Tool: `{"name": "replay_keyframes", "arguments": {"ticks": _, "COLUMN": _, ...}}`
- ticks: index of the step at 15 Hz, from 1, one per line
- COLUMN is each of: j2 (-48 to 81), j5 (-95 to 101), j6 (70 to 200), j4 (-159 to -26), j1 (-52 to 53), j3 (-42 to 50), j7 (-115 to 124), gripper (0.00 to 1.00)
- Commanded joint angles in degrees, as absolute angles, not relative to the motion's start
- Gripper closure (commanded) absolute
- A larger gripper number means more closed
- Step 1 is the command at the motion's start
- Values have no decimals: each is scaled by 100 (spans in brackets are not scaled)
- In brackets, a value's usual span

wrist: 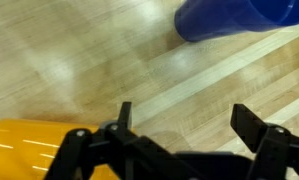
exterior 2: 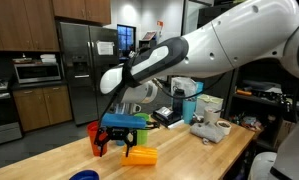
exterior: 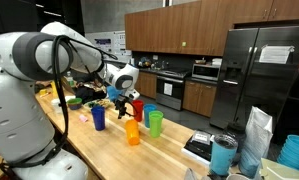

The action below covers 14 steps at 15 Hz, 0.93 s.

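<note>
The gripper (wrist: 181, 118) hung just above the wooden table (wrist: 109, 60), jaws spread wide, holding nothing. An orange cup (wrist: 29, 150) sat just beside one finger, with a blue cup (wrist: 239, 18) farther off.

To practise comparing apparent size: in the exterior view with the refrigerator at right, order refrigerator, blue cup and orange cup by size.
1. refrigerator
2. blue cup and orange cup: about alike, so unranked.

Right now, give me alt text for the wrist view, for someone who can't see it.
An open black pincer hangs over a pale wooden table, nothing between its fingers. An orange cup sits at lower left, a blue cup at top right.
</note>
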<state>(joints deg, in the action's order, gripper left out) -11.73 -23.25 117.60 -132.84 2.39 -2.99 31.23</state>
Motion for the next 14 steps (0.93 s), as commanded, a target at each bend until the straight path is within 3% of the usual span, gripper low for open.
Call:
{"name": "replay_keyframes", "arguments": {"ticks": 1, "j2": -1160, "j5": -2027, "j6": 11734, "j4": -13288, "j1": 159, "j3": -396, "j7": 3406, "gripper": 0}}
{"name": "replay_keyframes", "arguments": {"ticks": 14, "j2": -1030, "j5": -1432, "j6": 11749, "j4": -13249, "j1": 204, "j3": -429, "j7": 3556, "gripper": 0}}
